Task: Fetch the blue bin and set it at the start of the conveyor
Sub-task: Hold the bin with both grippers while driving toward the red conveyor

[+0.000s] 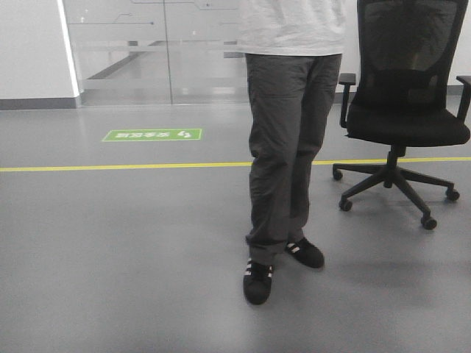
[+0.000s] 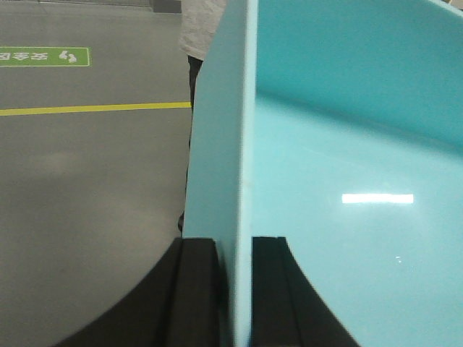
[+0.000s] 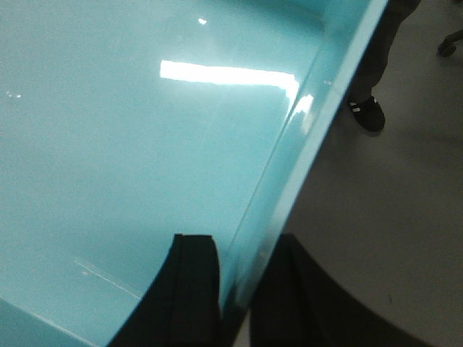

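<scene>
**A:** Where is the blue bin [image 2: 347, 181] right now?

**B:** It is carried between the two arms, and judging by the grey floor [image 2: 87, 188] showing far beyond its rim, it is up off the ground. What shows of the inside is bare apart from lamp reflections.

**A:** And the grip?

**B:** The left hand [image 2: 235, 289] is pinching one side wall, with one finger inside and one outside. The right hand [image 3: 239, 296] is clamped on the opposite wall the same way. Gripping both sides probably stops a wide, smooth tub from swinging or tipping.

**A:** How near is the conveyor start?

**B:** It is not in any view. Ahead there is a person [image 1: 291, 147] standing on the floor, an office chair [image 1: 405, 110] just beside them, and a yellow line [image 1: 110, 168] running behind. I'd judge the fetching done and the carrying under way, with that person to be steered around.
</scene>
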`<control>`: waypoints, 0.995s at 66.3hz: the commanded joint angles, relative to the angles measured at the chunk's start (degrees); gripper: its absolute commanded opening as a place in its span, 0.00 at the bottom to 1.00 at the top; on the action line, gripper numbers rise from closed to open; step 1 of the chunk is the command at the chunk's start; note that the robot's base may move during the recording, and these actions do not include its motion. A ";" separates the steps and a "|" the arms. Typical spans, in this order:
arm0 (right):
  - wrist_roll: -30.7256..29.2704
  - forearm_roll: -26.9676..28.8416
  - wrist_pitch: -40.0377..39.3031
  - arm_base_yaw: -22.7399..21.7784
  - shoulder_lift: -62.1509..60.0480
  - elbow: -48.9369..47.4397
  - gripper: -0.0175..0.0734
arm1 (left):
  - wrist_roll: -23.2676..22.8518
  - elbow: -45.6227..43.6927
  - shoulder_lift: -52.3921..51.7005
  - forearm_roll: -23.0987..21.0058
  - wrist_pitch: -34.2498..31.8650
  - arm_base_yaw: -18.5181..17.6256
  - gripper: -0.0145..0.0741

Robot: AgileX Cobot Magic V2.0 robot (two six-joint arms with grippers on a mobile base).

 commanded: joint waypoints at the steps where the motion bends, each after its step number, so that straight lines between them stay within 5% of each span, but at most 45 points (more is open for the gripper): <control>1: -1.90 -2.34 -0.46 -0.26 -0.48 -0.25 0.03 | -1.04 -0.60 -0.87 -1.31 -4.70 0.05 0.04; 66: -1.90 -2.34 -7.94 -0.26 -0.25 -0.25 0.03 | -1.04 -0.60 -0.87 -1.31 -5.00 0.05 0.04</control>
